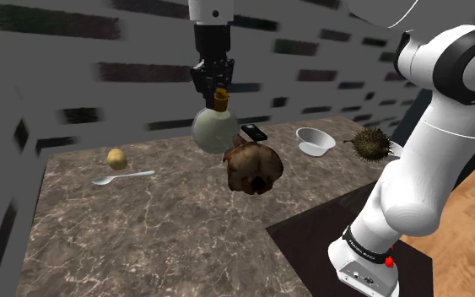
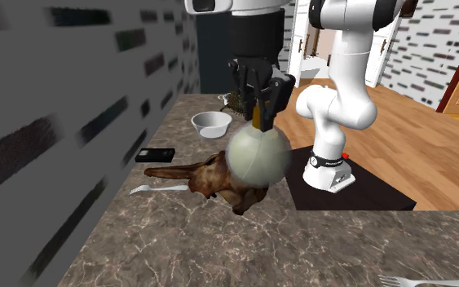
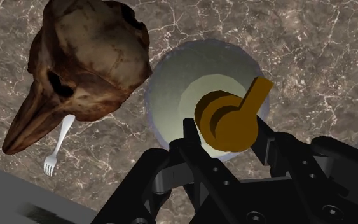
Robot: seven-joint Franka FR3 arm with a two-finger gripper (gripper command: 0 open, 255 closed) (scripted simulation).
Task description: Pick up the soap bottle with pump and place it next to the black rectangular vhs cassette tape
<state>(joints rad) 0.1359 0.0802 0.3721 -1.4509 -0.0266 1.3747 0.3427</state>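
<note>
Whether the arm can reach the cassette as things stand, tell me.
Probably yes. The claw grips the bottle close to the cassette, which lies flat with bare table around it; the skull beside it may need skirting.

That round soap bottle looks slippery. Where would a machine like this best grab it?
By the narrow brown pump neck, coming straight down from above. The soap bottle has a wide, round body that would likely slip, while its neck stands upright and fits within the end effector, which clasps it there.
</note>
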